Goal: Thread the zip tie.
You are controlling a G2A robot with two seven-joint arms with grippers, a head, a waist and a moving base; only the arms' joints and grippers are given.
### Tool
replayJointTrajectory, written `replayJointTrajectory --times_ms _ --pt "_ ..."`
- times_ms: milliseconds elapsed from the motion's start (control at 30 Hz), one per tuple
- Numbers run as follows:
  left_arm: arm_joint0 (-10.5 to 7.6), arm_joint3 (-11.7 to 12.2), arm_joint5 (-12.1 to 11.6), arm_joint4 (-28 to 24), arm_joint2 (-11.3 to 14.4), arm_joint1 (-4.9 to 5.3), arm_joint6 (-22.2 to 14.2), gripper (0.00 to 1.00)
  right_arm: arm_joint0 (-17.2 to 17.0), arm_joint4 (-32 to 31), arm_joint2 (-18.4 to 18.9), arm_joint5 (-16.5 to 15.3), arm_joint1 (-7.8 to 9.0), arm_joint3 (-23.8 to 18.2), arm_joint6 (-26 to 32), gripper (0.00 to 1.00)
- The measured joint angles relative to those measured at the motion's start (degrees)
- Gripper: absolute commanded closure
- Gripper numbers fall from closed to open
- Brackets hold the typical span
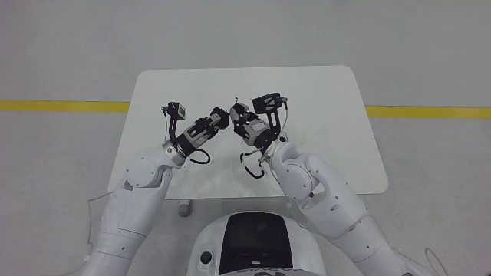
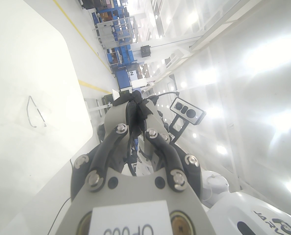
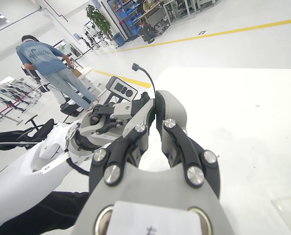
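Two arms meet above the middle of the white table, tips almost touching, both raised off its surface. On the left, the left gripper points toward the other arm with its two pale fingers pressed together, the dark ribbed pads meeting with no gap. Whether anything is pinched between them cannot be told. In the left wrist view a thin dark bent strip lies flat on the table, well apart from that gripper and near the table's rounded corner.

Just to the right, the right gripper is clamped on the zip tie. The black band is nipped between the tips of the two pads and rises from them in a gentle curve, free in the air. It bends over toward the left arm's side and ends in a small square head, the highest part of the tie. In the right wrist view the left gripper's tip sits just beside the right one's fingertips, close to where the band leaves the pads.
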Motion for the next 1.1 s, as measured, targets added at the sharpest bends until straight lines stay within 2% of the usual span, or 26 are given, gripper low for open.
replayJointTrajectory --times_ms 100,133,167,433,667,867,967,1100 --pt "0.00 0.00 0.00 0.00 0.00 0.00 0.00 1.00 -0.01 -0.26 -0.04 -0.01 -0.10 0.10 -0.05 1.00" --pt "0.00 0.00 0.00 0.00 0.00 0.00 0.00 1.00 -0.03 -0.36 -0.06 0.00 -0.13 0.12 0.00 0.58" --pt "0.00 0.00 0.00 0.00 0.00 0.00 0.00 1.00 -0.05 -0.44 -0.06 0.05 -0.15 0.12 0.07 0.00" --pt "0.00 0.00 0.00 0.00 0.00 0.00 0.00 1.00 -1.55 -1.38 1.23 0.57 -0.08 -1.42 -0.72 0.00" --pt "0.00 0.00 0.00 0.00 0.00 0.00 0.00 1.00 -5.15 -2.83 4.02 -3.44 0.85 -2.53 -0.83 0.00" --pt "0.04 0.04 0.30 -0.31 0.10 -0.04 0.23 1.00 -5.13 -2.78 4.04 -3.43 0.84 -2.50 -0.87 0.00" --pt "-0.31 -0.06 5.28 -5.45 0.06 -0.08 0.62 1.00 -5.08 -3.37 4.14 -3.43 0.90 -2.47 -1.24 0.00" --pt "-0.73 -0.50 13.35 -11.74 -1.36 0.33 -1.34 1.00 -5.55 -13.72 4.15 -3.19 1.41 -2.62 -3.70 0.00"
